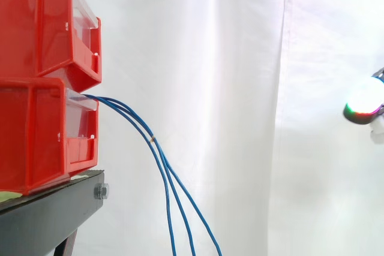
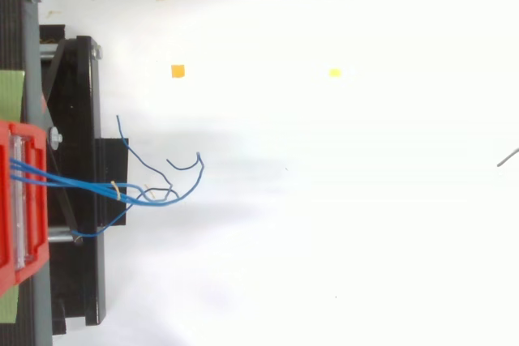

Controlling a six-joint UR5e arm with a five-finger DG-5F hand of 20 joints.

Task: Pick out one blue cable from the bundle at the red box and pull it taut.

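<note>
Hanging slack, blue cables [image 1: 150, 138] leave the lower red bin [image 1: 36, 136].

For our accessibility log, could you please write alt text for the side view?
Blue cables sag from the lower of two stacked red bins on a black stand, hanging slack before a white curtain. The hand is at the right edge, apart from them.

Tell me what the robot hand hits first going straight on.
Mostly free space. In the side view the robot hand lines up with the blue cables at the lower red bin, but the top view places it off to their side, so it may miss them.
</note>
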